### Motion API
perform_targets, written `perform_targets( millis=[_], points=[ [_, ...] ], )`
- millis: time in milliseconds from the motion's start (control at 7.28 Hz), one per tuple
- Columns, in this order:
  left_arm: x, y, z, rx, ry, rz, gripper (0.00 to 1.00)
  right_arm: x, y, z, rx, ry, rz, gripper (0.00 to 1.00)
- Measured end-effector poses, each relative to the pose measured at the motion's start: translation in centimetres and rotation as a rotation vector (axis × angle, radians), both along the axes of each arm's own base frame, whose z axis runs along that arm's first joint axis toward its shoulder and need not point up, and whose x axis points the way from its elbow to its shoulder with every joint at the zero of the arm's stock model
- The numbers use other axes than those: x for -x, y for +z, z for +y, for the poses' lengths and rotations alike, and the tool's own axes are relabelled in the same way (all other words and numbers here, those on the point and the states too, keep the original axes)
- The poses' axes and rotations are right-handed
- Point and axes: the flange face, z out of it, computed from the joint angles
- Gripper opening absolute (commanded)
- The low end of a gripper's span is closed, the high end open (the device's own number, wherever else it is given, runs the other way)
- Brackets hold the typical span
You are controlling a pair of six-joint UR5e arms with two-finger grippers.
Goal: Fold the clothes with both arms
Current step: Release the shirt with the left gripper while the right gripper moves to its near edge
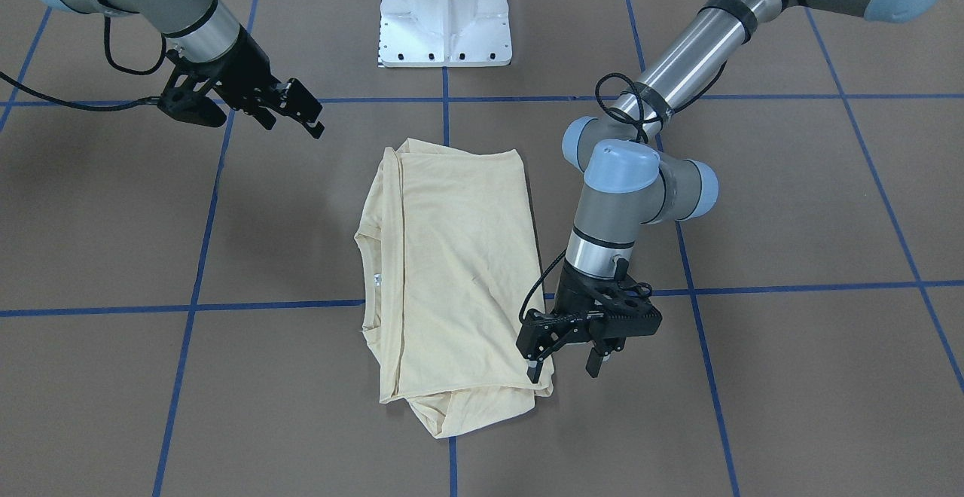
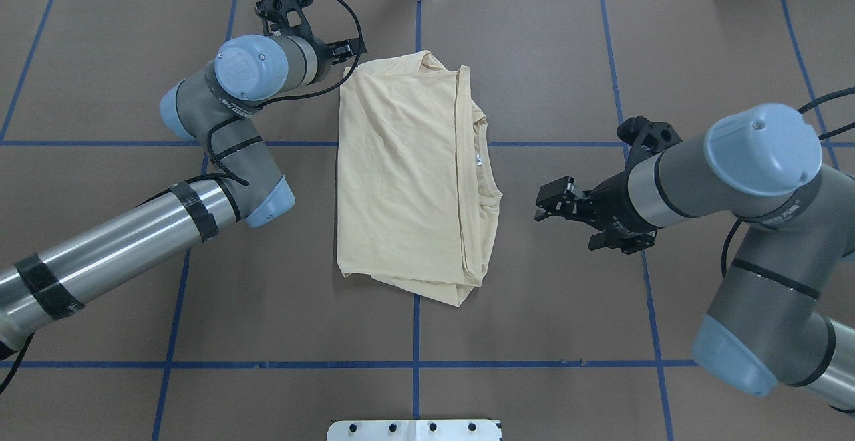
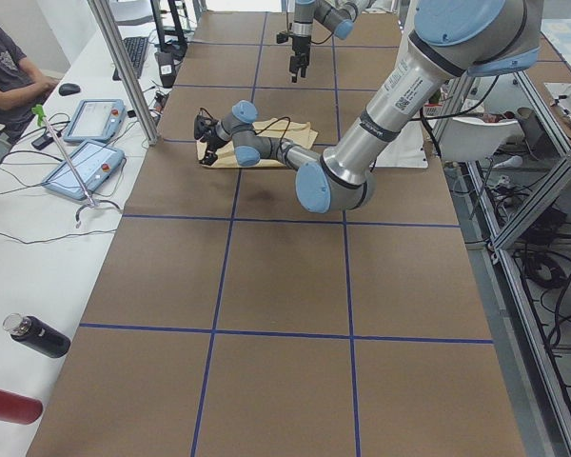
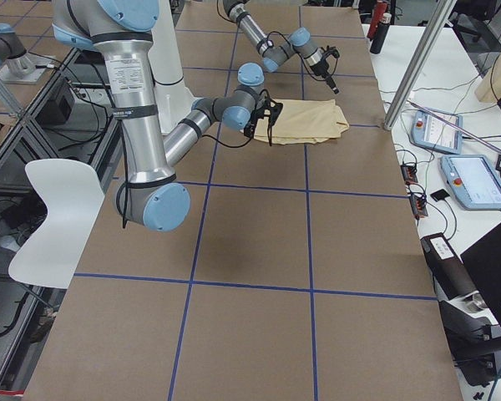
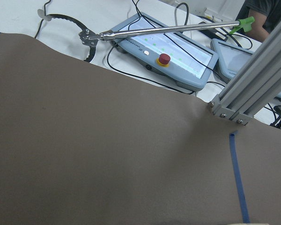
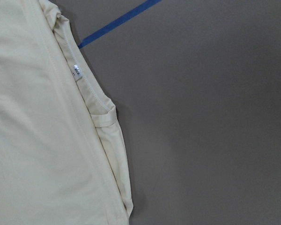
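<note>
The cream-yellow shirt [image 1: 459, 271] lies folded into a tall rectangle at the table's middle, print hidden, neck label [image 1: 376, 280] showing at one long edge. My left gripper [image 1: 563, 367] is open and hangs low at the shirt's corner nearest the operators' side, one finger over the hem. In the overhead view that gripper [image 2: 351, 53] is beside the shirt's [image 2: 407, 174] far left corner. My right gripper [image 1: 294, 124] is open and empty, raised and apart from the shirt. In the overhead view it [image 2: 564, 230] is on the collar side. The right wrist view shows the collar and label [image 6: 77, 69].
The white pedestal base [image 1: 446, 15] stands on the robot's side of the shirt. Blue tape lines [image 1: 188, 307] cross the brown table. Teach pendants [image 5: 168, 56], cables and an aluminium post [image 5: 253, 89] sit past the far edge. A person [image 3: 5, 71] sits there.
</note>
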Motion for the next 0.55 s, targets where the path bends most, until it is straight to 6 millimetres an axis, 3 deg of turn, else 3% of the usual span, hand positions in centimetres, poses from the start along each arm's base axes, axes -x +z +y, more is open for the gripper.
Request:
perform_targets(
  millis=[275,550],
  points=[
    [2.2,1.1,1.7,0.006,0.085,0.030,1.00,4.6,-1.1,3.3,-0.088,-0.015,0.055,1.00],
    [4.7,1.8,3.3,-0.004,0.161,0.053,1.00,10.2,-4.0,5.5,-0.235,-0.085,0.218,1.00]
  ],
)
